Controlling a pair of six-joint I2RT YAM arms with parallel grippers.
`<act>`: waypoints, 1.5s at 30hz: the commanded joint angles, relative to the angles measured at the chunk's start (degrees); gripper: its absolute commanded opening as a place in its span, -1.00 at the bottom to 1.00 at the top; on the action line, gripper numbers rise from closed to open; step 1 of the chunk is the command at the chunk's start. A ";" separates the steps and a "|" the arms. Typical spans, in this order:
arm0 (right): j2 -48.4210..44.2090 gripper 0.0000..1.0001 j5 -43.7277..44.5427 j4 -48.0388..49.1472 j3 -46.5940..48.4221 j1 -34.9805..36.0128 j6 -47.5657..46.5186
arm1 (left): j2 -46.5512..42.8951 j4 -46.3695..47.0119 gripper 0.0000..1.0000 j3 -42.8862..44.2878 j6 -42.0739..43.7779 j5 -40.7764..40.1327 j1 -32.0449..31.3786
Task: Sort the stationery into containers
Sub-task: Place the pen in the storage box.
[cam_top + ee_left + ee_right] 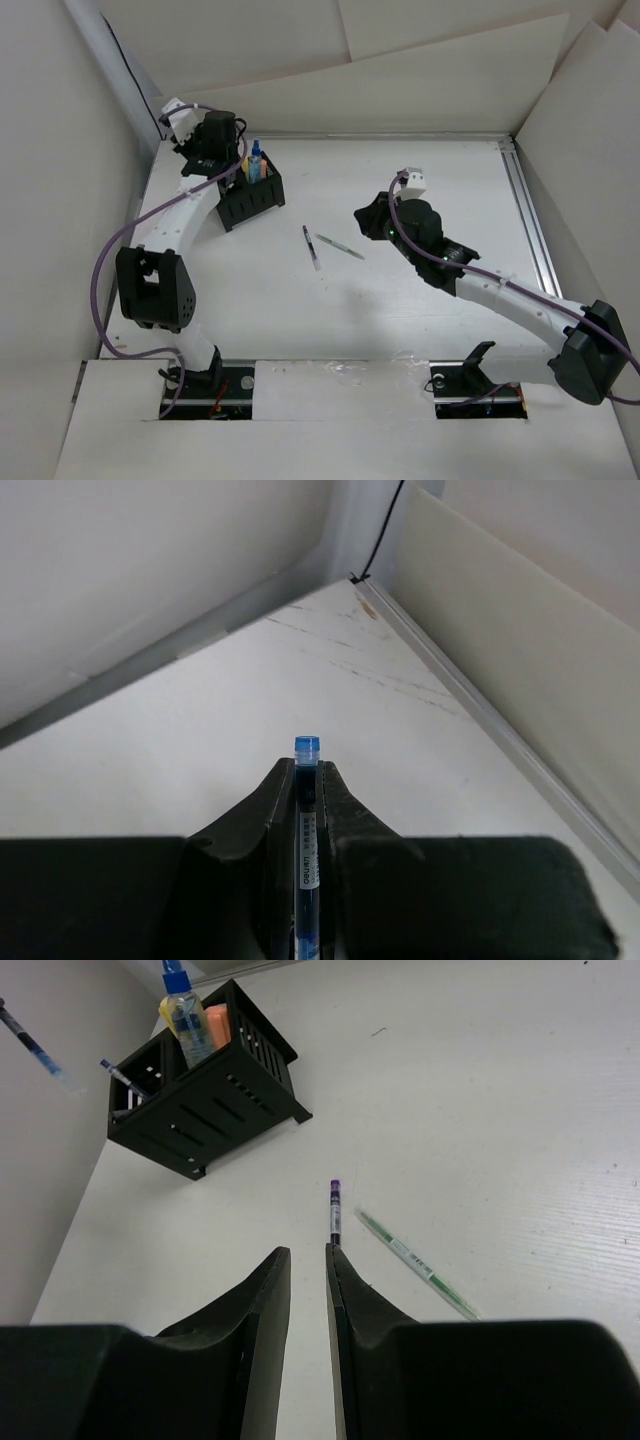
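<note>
Left wrist: left gripper (307, 780) clamped on a blue-capped pen (307, 746), cap poking past the fingertips at 12 o'clock, table (180, 730) beyond. Top external: that claw sits at the far left corner, black organiser (250, 195) just beside it at 5 o'clock. Right wrist: right gripper (307, 1255) at a narrow gap, nothing between the fingers. Purple-tipped pen (334, 1215) lies at 12 o'clock, near end by the right fingertip, contact unclear. Green pen (415, 1263) at 2 o'clock. Organiser at 11 o'clock, holding blue-capped tube (183, 1010) and orange marker (217, 1022).
</note>
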 commanded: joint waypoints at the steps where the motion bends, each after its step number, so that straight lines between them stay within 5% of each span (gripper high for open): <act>1: -0.58 -0.46 -1.09 2.35 0.30 -0.42 0.27 | 0.18 2.66 -1.00 3.24 6.54 -6.81 -0.51; 28: -1.11 -0.46 -2.76 2.87 0.30 0.11 -0.26 | 12.93 23.93 -1.00 3.07 23.58 -18.59 -2.88; 45: -0.58 -0.46 -2.76 2.87 -0.23 0.11 -0.26 | 16.53 27.81 -0.94 3.07 25.87 -21.05 -2.88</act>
